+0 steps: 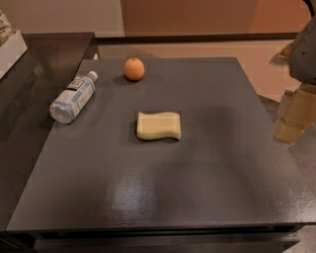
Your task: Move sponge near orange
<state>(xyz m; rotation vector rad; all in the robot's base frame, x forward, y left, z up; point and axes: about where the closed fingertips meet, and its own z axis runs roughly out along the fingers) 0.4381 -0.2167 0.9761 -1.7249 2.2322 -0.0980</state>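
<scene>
Dark table (pixel 148 197), tan wall (pixel 187 15) behind; gripper (pixel 295 118) off its right edge, jaws open.

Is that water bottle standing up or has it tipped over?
Tipped over: the water bottle lies on its side on the table, cap toward the orange. The gripper hangs beyond the table's right edge.

At the far right edge of the view is the robot's pale yellow blocky gripper (pixel 292 118). It is built of squarish, matte chunks (dull ochre where shaded) divided by darker seams. Above it is a smooth, rounded light-grey wrist housing (pixel 305 49), and a thin dark cable (pixel 310 4) curves across the top corner.
</scene>
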